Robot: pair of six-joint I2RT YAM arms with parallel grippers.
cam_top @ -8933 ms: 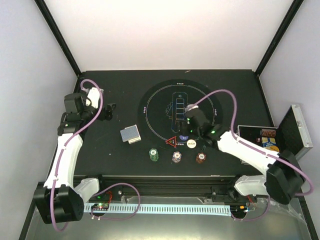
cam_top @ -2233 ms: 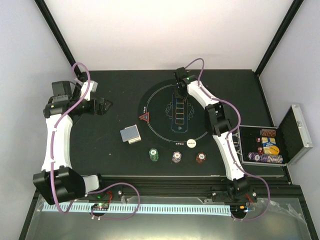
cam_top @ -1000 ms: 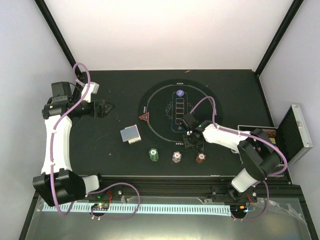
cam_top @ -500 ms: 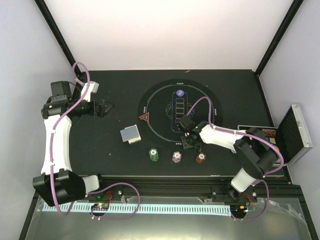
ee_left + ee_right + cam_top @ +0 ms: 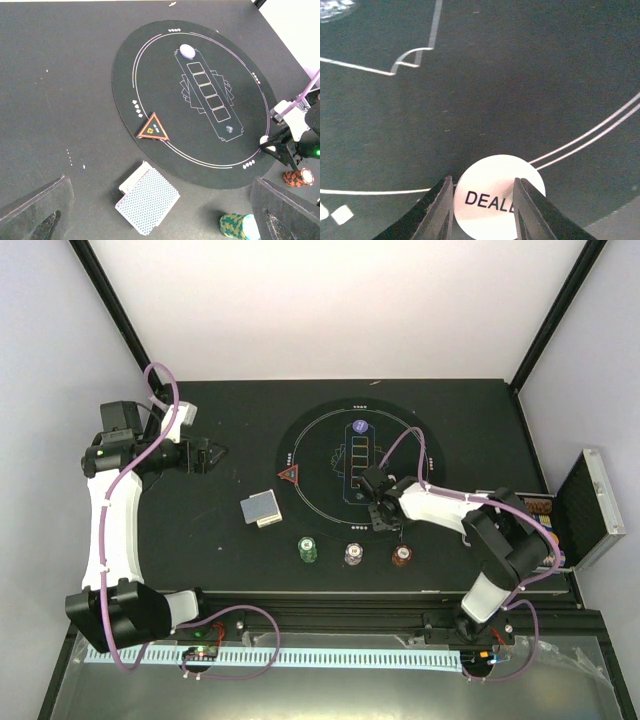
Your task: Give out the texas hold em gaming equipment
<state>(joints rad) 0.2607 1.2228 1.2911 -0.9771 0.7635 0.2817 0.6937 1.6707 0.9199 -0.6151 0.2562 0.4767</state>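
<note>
The white dealer button (image 5: pixel 492 187) lies on the double line at the near rim of the round mat (image 5: pixel 330 455). My right gripper (image 5: pixel 482 202) is low over it, jaws partly open; the button reaches past the right finger. In the top view this gripper (image 5: pixel 383 512) hides the button. The blue button (image 5: pixel 359 427) sits at the far end of the mat, the red triangle marker (image 5: pixel 289 475) at its left rim. The card deck (image 5: pixel 262 509) lies left of the mat. Green (image 5: pixel 308 549), purple-white (image 5: pixel 353 554) and red-brown (image 5: pixel 401 556) chip stacks stand in front. My left gripper (image 5: pixel 213 454) is open and empty, high at the far left.
The open silver case (image 5: pixel 590 505) stands at the right table edge, partly hidden by the right arm. The left wrist view shows the deck (image 5: pixel 147 200), the triangle (image 5: pixel 153 129), the green chips (image 5: pixel 235 226) and the right gripper (image 5: pixel 280 147).
My right gripper has shifted a little toward the chip row onto the mat's near rim, over the dealer button. The left arm has barely moved.
</note>
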